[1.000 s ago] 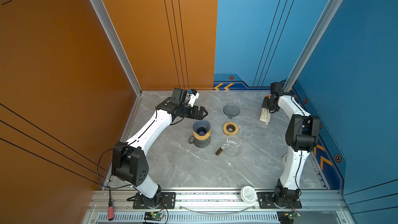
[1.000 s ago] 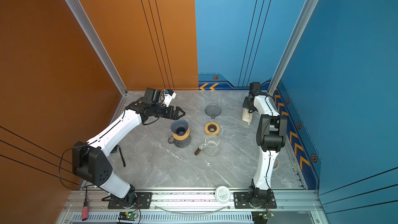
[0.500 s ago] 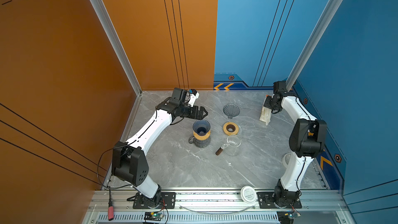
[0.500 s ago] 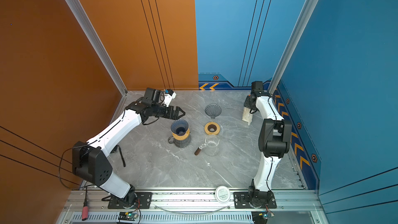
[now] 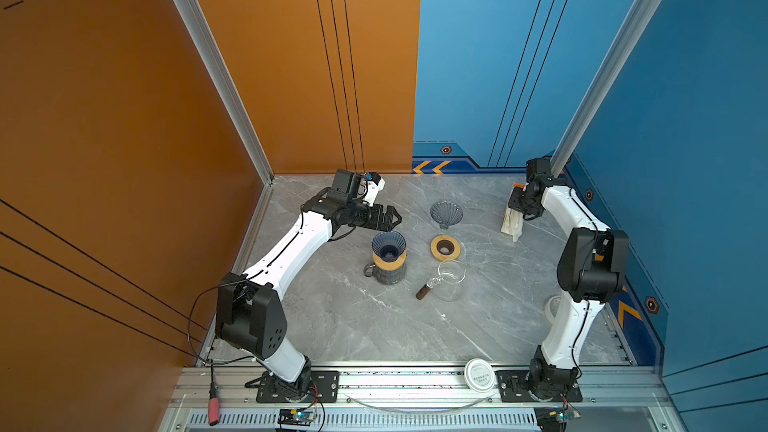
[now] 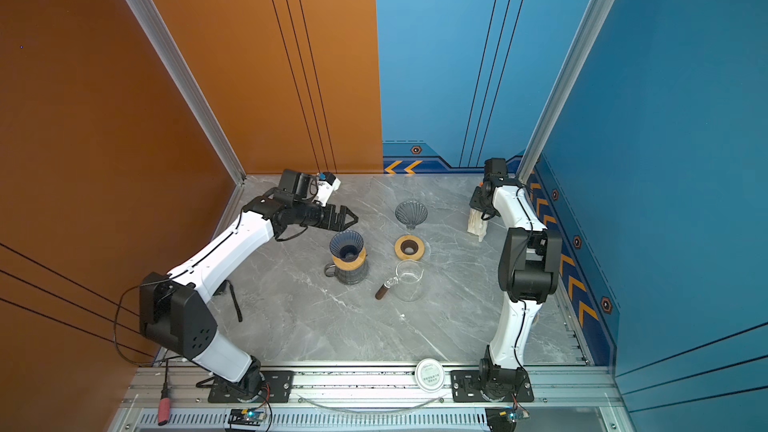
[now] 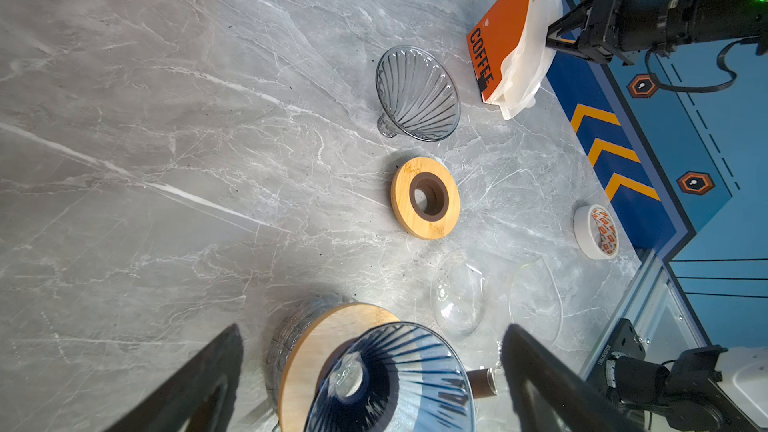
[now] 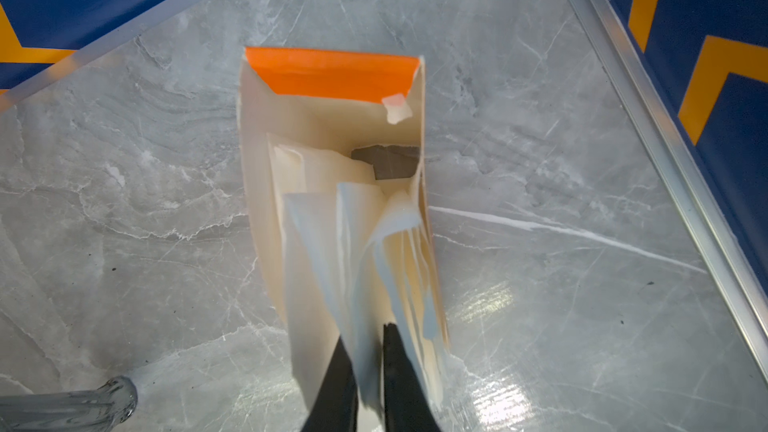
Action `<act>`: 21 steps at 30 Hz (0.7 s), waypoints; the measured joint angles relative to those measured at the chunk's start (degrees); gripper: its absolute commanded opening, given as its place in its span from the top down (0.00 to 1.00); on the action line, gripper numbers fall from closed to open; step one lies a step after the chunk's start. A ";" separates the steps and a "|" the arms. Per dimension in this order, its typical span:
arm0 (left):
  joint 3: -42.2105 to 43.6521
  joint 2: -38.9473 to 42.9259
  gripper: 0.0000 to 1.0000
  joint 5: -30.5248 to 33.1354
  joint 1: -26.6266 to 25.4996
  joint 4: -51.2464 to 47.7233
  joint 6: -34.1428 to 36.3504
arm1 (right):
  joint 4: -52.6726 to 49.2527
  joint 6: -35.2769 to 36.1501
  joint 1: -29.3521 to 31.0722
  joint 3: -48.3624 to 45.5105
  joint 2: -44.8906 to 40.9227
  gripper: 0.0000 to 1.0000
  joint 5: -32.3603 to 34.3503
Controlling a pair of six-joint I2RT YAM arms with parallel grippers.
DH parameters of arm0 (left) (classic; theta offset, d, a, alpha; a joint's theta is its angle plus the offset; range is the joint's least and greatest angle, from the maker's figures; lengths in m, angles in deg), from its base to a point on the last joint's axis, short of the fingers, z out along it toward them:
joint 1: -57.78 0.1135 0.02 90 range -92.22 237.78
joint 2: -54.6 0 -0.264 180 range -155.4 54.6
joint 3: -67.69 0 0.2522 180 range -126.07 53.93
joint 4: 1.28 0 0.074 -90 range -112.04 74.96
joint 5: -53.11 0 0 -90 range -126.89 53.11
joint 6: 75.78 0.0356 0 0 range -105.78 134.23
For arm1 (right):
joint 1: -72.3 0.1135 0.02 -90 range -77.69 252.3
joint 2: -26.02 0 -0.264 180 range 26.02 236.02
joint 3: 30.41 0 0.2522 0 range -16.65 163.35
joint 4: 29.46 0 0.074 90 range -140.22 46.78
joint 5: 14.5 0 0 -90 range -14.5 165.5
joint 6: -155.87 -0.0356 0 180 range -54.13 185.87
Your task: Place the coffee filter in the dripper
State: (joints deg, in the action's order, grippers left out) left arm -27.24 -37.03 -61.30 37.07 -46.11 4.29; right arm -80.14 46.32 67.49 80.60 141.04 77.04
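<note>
Grey marble tabletop [image 5: 353,326] holds the orange filter box [image 7: 498,35] far right, coffee filters [image 8: 320,243] fanning out. The right gripper [image 8: 370,367] is nearly closed about one edge; whether it clamps is unclear. It should pinch one sheet and lift straight. The left gripper [image 5: 395,218], spread wide, hovers by the blue dripper [image 5: 388,245].

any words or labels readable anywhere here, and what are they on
"COFFEE": black capitals on the orange filter box, seen in the left wrist view.
White round lid on the front rail: it carries print, too small to read in both top views.
Tape roll: orange pattern inside, no readable words.
Nothing else legible.
</note>
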 measured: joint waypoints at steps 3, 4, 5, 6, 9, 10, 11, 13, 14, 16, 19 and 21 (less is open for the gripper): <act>0.00 -0.02 0.02 0.00 0.00 0.00 0.00 | -0.02 0.00 0.00 0.17 0.42 0.81 -0.33; 0.00 -0.02 0.02 0.00 0.00 0.00 0.00 | -0.02 0.02 0.00 0.17 0.48 0.80 -0.48; 0.00 -0.04 0.02 0.00 0.00 0.00 0.00 | -0.02 0.02 0.00 0.17 0.48 0.79 -0.55; -0.02 -0.11 0.02 0.00 0.00 0.00 0.00 | -0.02 0.00 0.00 0.17 0.48 0.78 -0.90; -0.31 -0.37 0.02 0.00 0.00 0.00 0.00 | 0.02 0.02 0.17 0.02 0.48 0.77 -1.44; -0.42 -0.44 0.02 0.00 0.00 0.00 0.00 | 0.04 0.02 0.24 -0.15 0.46 0.77 -1.53; -0.50 -0.48 0.02 0.00 0.00 0.00 0.00 | 0.04 0.02 0.35 -0.48 0.39 0.77 -1.57; -0.66 -0.52 0.02 0.00 0.00 0.00 0.00 | 0.04 0.02 0.44 -1.31 0.26 0.76 -1.62; -0.72 -0.55 0.02 0.00 0.00 0.00 0.00 | 0.02 0.02 0.50 -1.90 0.02 0.75 -1.75; -0.81 -0.55 0.02 0.00 -0.02 0.00 0.00 | 0.00 0.02 0.61 -2.95 -0.70 0.74 -1.79; -0.83 -0.55 0.02 0.00 -0.04 0.00 0.00 | 0.00 0.02 0.79 -4.48 -2.93 0.73 -1.77; -0.83 -0.55 0.02 0.00 -0.11 0.00 0.00 | 0.00 0.02 0.98 -5.66 -5.29 0.73 -1.77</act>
State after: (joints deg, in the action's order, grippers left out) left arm -28.07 -37.58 -61.30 36.96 -46.11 4.29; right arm -80.14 46.34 68.47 74.94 135.75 75.27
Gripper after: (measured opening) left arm 0.979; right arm 0.266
